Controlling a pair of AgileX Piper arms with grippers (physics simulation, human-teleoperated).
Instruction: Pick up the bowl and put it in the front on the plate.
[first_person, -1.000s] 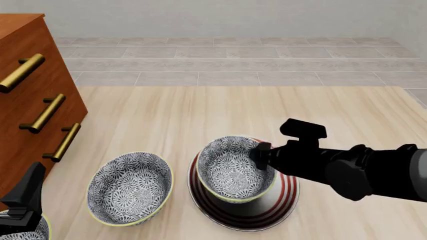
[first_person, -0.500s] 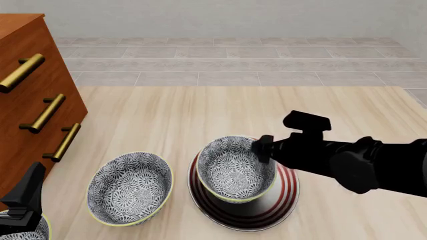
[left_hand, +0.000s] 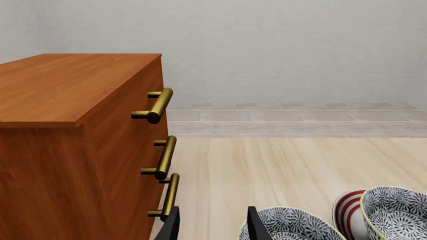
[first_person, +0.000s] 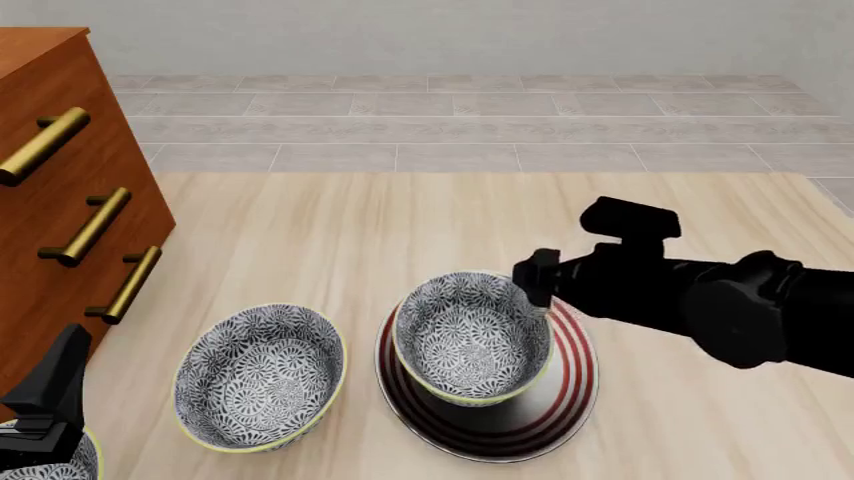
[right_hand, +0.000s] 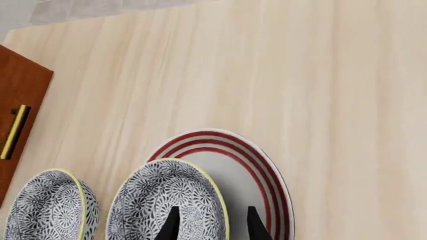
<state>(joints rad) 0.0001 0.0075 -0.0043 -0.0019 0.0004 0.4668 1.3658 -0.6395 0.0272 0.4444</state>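
The bowl (first_person: 470, 336), blue-and-white patterned with a yellowish rim, stands on the red-ringed white plate (first_person: 567, 385), toward the plate's left side. My right gripper (first_person: 531, 279) hovers just above and behind the bowl's right rim, open and holding nothing. In the right wrist view the bowl (right_hand: 163, 200) and plate (right_hand: 257, 172) lie below the open right gripper (right_hand: 212, 226), whose fingers stand over the bowl's rim. At the front left edge my left gripper (first_person: 60, 370) is open and empty; the left wrist view shows the left gripper (left_hand: 212, 227), the bowl (left_hand: 399, 212) and the plate (left_hand: 347, 214).
A second patterned bowl (first_person: 260, 376) sits left of the plate, and part of a third bowl (first_person: 47, 465) shows at the bottom left corner. A wooden drawer chest (first_person: 60, 200) with brass handles stands along the left. A tiled floor lies beyond the table's far edge.
My right gripper has let go of the bowl's right rim and drawn up and to the right. The bowl stays on the plate. The left arm has not moved.
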